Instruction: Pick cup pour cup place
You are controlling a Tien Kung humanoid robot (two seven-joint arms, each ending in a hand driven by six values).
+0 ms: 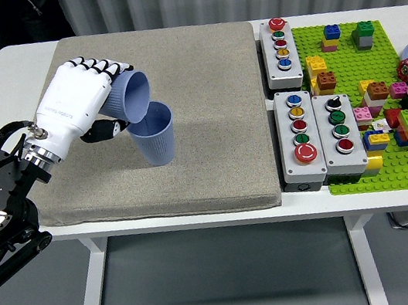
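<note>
Tipping a blue cup (130, 97), the left hand (78, 101) holds its mouth over the standing cup's (153, 136) rim.
</note>
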